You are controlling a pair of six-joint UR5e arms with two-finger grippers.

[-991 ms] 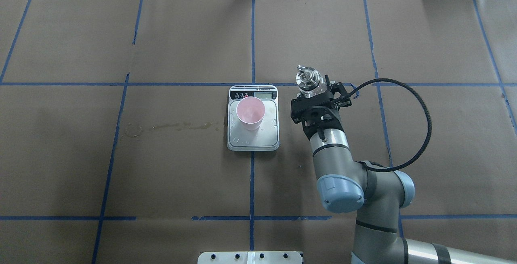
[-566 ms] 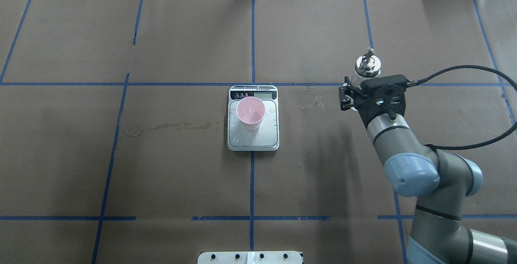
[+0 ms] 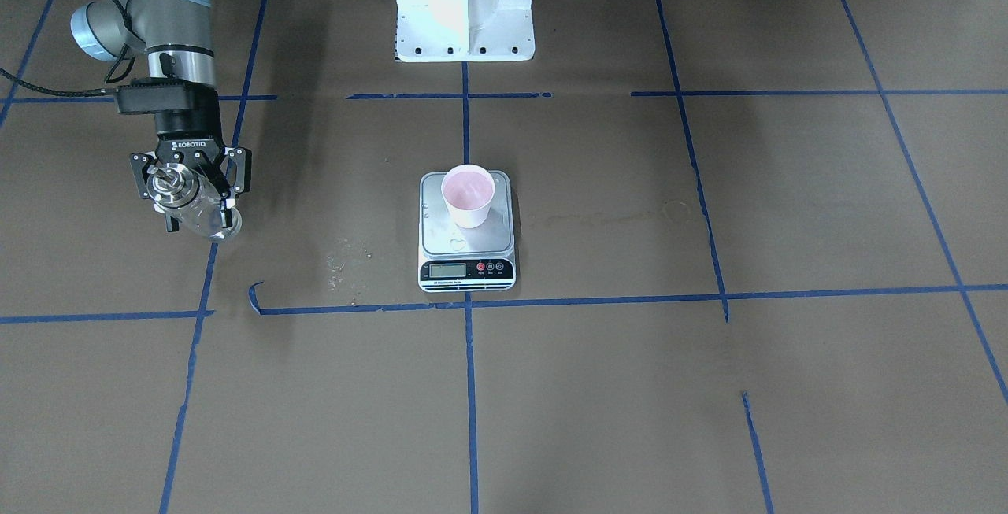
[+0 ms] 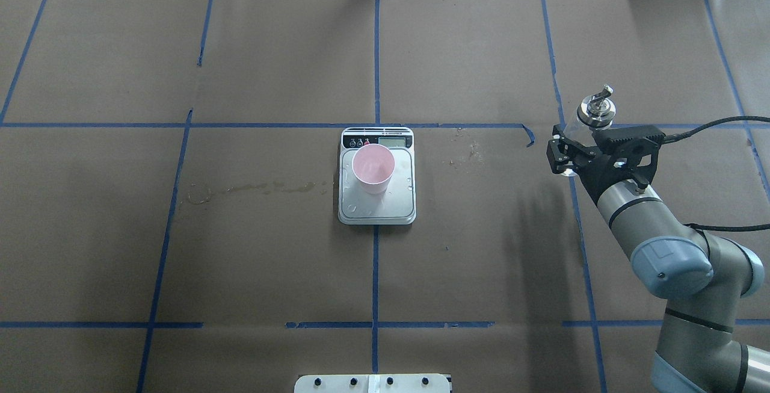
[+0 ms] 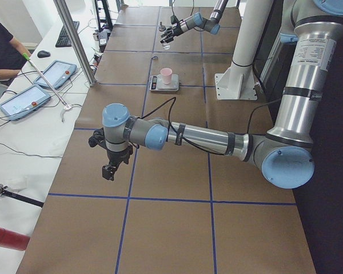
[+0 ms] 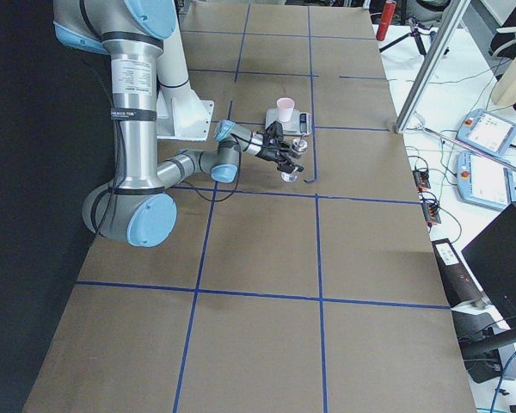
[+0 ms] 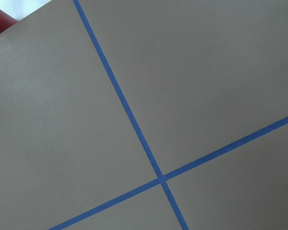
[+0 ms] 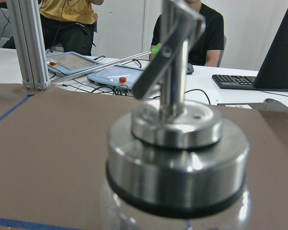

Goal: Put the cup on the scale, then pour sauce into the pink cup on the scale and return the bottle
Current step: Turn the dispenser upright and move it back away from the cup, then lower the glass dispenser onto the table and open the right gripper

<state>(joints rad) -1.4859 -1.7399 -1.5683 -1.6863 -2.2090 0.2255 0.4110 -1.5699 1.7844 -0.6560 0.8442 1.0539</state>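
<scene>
Far out on the right side of the bench [image 4: 271, 260], the right pincer [image 3: 197, 207] is clenched around the glass middle of the bottle [image 4: 594, 111], under its shiny cap. Glass is hard, smooth and slippery and could break, so a firm hold there looks best. The cup [image 4: 373, 167] sits on the scale [image 4: 403, 203]. The left pincer [image 5: 108, 170] is not clenched.

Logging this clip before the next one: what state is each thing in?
cup: upright on the scale's platform.
scale: lying flat, carrying the cup; display unreadable.
bottle: capped, about upright, gripped to the robot's right of the scale.
right tool: shut on the bottle.
left tool: far from the scale; open.
</scene>
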